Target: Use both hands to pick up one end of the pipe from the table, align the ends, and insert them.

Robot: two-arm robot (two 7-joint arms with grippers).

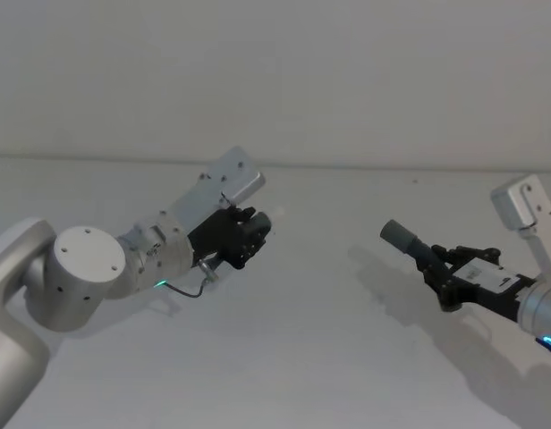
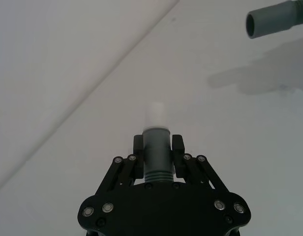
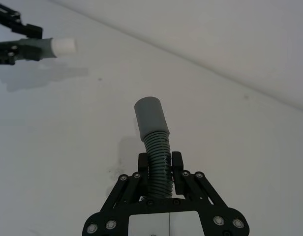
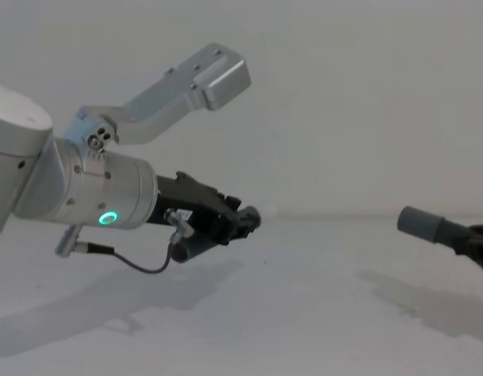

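Pickup is judged done: both hose pieces are held clear of the table [image 1: 302, 357].

- The shorter hose piece [image 2: 157, 157] is clamped by its cuff between the jaws of the left gripper [image 1: 256, 231], above the table's left half. Its white tip [image 2: 155, 114] is pointed toward the right side.
- The longer hose piece [image 3: 156, 162] is gripped on its ribbed part by the right gripper [image 1: 447, 273], over the table's right side. Its open grey cuff [image 1: 401, 236] is aimed back toward the left.
- The two ends are seen well apart, with bare table below the gap.
- Rough facing is noted, but the axes are not judged to be in line.
- Left to do: the gap is to be closed, the ends aligned, and the white tip inserted into the cuff.
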